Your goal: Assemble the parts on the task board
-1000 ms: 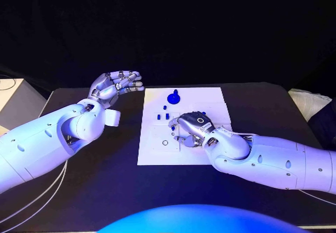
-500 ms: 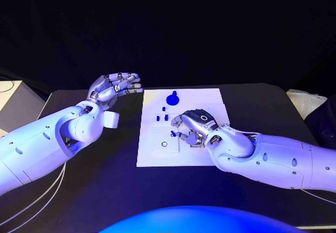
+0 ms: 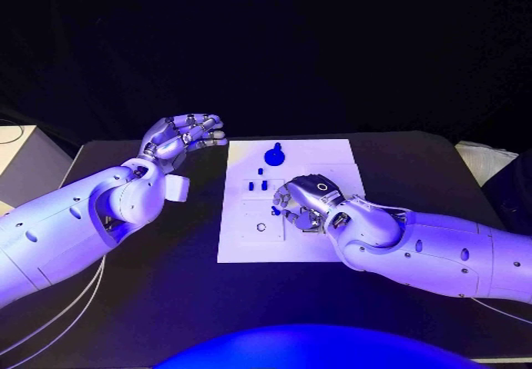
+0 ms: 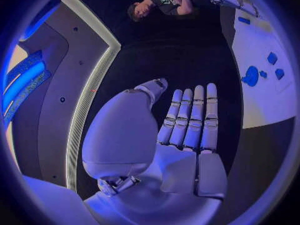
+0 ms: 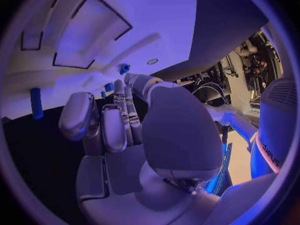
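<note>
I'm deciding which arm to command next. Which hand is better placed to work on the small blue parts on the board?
Right, most likely. The right hand is already over the task board, fingers down beside a small blue part. The left hand is raised off the board's left edge, holding nothing.

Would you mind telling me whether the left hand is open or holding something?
Open. The left hand is raised beside the task board, and the wrist view shows its fingers stretched out with nothing between them.
</note>
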